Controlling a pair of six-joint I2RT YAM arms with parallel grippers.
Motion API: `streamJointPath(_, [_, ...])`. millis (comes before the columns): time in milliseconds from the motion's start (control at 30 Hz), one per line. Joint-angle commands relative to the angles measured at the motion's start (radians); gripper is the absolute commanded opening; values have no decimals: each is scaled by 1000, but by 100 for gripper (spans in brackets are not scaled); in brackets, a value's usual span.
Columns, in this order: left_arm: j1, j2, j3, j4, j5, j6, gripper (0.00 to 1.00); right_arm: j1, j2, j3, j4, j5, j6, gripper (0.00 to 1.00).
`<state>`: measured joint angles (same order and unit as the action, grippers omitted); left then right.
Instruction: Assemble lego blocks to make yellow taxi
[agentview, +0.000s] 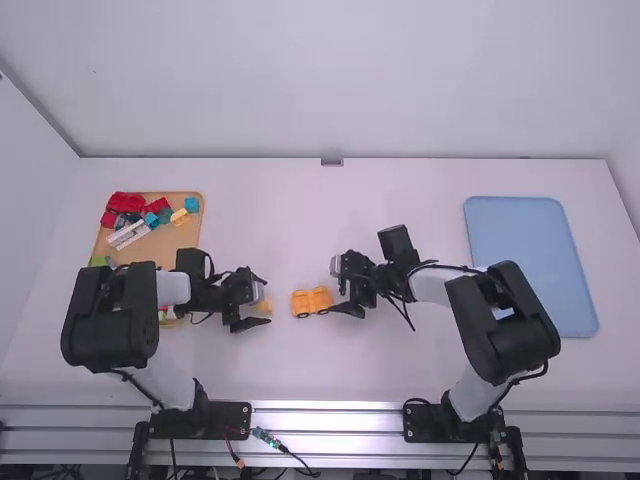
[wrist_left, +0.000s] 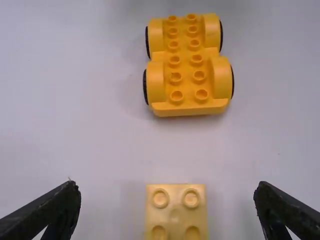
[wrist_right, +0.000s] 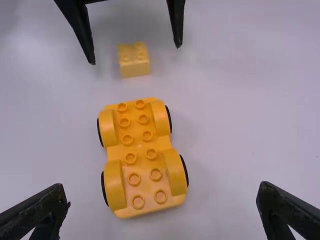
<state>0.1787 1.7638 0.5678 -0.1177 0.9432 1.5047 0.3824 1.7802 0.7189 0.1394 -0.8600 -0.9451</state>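
My left gripper (agentview: 262, 301) is open low over the table, left of the car base; in the left wrist view the gripper (wrist_left: 167, 212) has its fingers wide apart, with the pale yellow block (wrist_left: 175, 212) between them, untouched. That block (wrist_right: 134, 60) stands studs up on the table. The yellow-orange wheeled car base (agentview: 312, 301) lies studs up between the two grippers; the right wrist view shows the base (wrist_right: 142, 157) in front of the right gripper (wrist_right: 162, 210). Open and holding nothing, my right gripper (agentview: 342, 287) is just right of the base.
A tan tray (agentview: 185, 235) at the left holds red, teal, white and yellow blocks, partly hidden by the left arm. A blue tray (agentview: 530, 260) lies at the right, partly behind the right arm.
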Motion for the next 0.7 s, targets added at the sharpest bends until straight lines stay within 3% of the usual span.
streamJointPath(0, [0,43,23,-9,37,3,91,-3,14,21,-5,-7,-3,99])
streamJointPath(333, [7,102,116,-190,36,135,77,-3,14,21,-6,-30,-5,100])
streamJointPath(433, [0,102,100,-172,15,145,61,-3,14,21,-6,-24,-5,100])
streamJointPath(667, [12,102,56,-109,9,134,50,-3,14,21,-6,-21,-5,100])
